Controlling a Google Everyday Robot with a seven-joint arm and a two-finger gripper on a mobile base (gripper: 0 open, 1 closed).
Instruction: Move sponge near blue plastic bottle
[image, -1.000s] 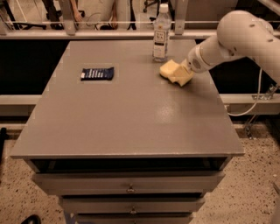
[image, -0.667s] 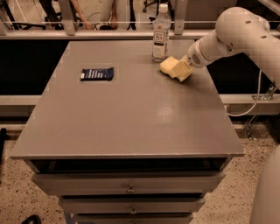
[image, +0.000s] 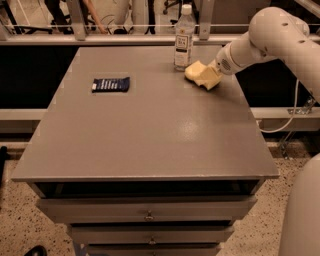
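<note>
The pale yellow sponge (image: 200, 74) is at the far right of the grey table (image: 150, 130), just to the right of the blue plastic bottle (image: 184, 37) and close to its base. The bottle is clear, with a white cap and a white label, and stands upright near the table's far edge. My gripper (image: 213, 73) reaches in from the right on the white arm (image: 270, 35) and is starting to open at the right end of the sponge. The sponge sits tilted in the grip, and it covers most of the fingers.
A flat dark blue packet (image: 110, 84) lies on the left part of the table. A rail (image: 100, 42) runs behind the far edge, with chair and table legs beyond it. Drawers (image: 147, 210) sit under the table top. A cable (image: 285, 122) hangs at the right.
My gripper has carried the sponge a little farther back and toward the bottle. The bottle and the dark blue packet have not moved.
</note>
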